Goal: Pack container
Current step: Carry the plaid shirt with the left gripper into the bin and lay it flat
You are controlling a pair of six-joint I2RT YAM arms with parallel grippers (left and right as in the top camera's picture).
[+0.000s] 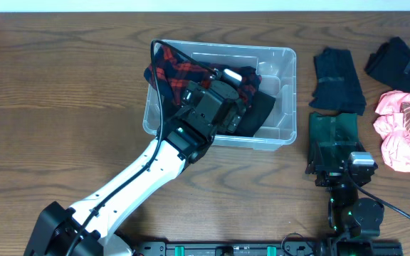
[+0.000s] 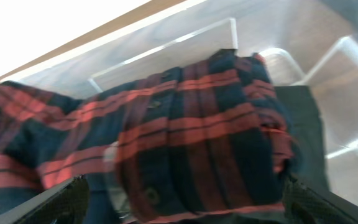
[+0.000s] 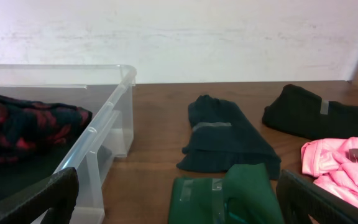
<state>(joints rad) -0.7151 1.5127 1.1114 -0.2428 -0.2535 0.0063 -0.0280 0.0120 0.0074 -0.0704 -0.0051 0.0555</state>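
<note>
The clear plastic container [image 1: 289, 107] stands at the table's middle. It holds a red and navy plaid shirt [image 1: 180, 71] and a black garment [image 1: 260, 114]. My left gripper [image 1: 225, 89] is above the container, over the plaid shirt [image 2: 197, 124]. Its fingers [image 2: 182, 205] are spread wide and open above the shirt. The container's wall [image 2: 166, 46] shows behind. My right gripper [image 1: 337, 162] is open, well above a folded green garment [image 1: 337, 131] to the right of the container. In the right wrist view the green garment [image 3: 229, 196] lies between the open fingers [image 3: 179, 205], with the container [image 3: 114, 106] to the left.
On the table right of the container lie a dark folded garment [image 1: 337, 78], a black folded garment [image 1: 397, 64] and a pink garment [image 1: 403, 128]. They also show in the right wrist view: dark [image 3: 225, 134], black [image 3: 316, 112], pink [image 3: 337, 162].
</note>
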